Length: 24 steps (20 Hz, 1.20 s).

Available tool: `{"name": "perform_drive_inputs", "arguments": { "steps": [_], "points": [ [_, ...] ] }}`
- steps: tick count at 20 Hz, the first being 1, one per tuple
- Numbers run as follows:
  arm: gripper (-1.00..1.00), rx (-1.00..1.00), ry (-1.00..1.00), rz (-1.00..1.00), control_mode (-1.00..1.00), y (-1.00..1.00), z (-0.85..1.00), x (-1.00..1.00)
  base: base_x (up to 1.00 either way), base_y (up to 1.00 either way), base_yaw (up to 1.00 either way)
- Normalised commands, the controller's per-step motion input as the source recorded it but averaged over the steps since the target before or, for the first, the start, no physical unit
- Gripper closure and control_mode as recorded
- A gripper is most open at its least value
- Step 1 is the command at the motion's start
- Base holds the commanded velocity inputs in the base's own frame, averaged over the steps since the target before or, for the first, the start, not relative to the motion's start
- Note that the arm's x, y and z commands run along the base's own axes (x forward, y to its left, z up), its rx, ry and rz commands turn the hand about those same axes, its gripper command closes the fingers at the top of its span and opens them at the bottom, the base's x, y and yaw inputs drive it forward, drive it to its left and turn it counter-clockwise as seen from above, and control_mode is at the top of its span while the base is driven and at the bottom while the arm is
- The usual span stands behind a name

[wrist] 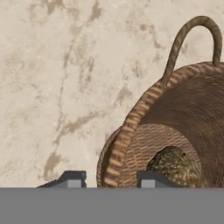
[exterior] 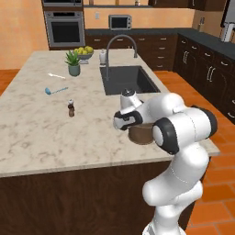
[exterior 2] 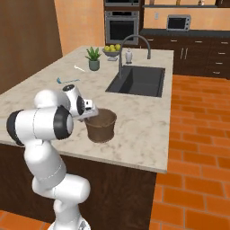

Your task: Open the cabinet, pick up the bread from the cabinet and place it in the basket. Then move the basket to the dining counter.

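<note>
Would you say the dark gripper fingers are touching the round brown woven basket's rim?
Cannot tell: in the hand view the gripper straddles the basket rim, but the bottom band hides any contact.

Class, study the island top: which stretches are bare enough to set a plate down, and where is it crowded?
On the dining counter, the near left corner, in front of the small bottle, is bare. So is the strip right of the sink. It is crowded at the far end around the plant, fruit bowl and faucet, and near the basket at the gripper.
</note>
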Motion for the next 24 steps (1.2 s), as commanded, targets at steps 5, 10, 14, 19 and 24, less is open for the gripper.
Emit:
{"name": "perform_drive_inputs", "arguments": {
  "steps": [5,10,14,19,24],
  "points": [
    [-1.0,0.16,-0.38,0.02,-1.0,0.01,0.83,-0.47,0.0,0.0,0.0],
    [-1.0,0.13,-0.53,0.01,-1.0,0.04,1.0,-0.82,0.0,0.0,0.0],
    [-1.0,0.09,-0.64,0.0,-1.0,0.0,1.0,-0.99,0.0,0.0,0.0],
    [-1.0,0.01,-0.45,0.01,-1.0,0.06,1.0,-0.67,0.0,0.0,0.0],
    [-1.0,-0.04,-0.02,-0.01,-1.0,0.47,0.78,-0.1,0.0,0.0,0.0]
  ]
}}
